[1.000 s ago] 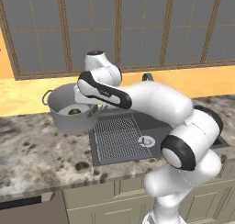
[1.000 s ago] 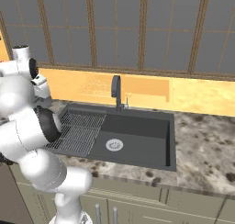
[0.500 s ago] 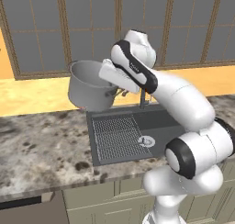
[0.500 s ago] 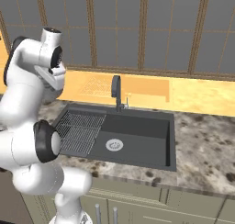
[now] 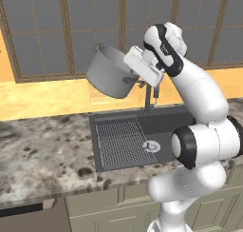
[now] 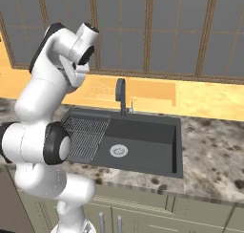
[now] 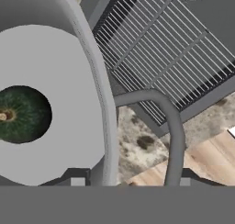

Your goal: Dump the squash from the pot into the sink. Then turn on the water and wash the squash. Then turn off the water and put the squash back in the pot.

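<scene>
Right up close on the hand cam, the gripper (image 7: 128, 184) is clamped on the pot (image 5: 113, 72) at its rim by one loop handle (image 7: 158, 126), with the squash (image 7: 20, 114) sitting on the pot's floor. Below that, the ribbed drain section (image 5: 118, 140) of the sink (image 6: 138, 146) and some speckled counter (image 5: 42, 150). Pot's lifted high and tilted, hanging to the left of the faucet (image 6: 121, 96), windows (image 6: 157, 29) behind.

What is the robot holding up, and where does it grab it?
The end effector holds the pot by a loop handle at its rim, with the squash inside.
</scene>
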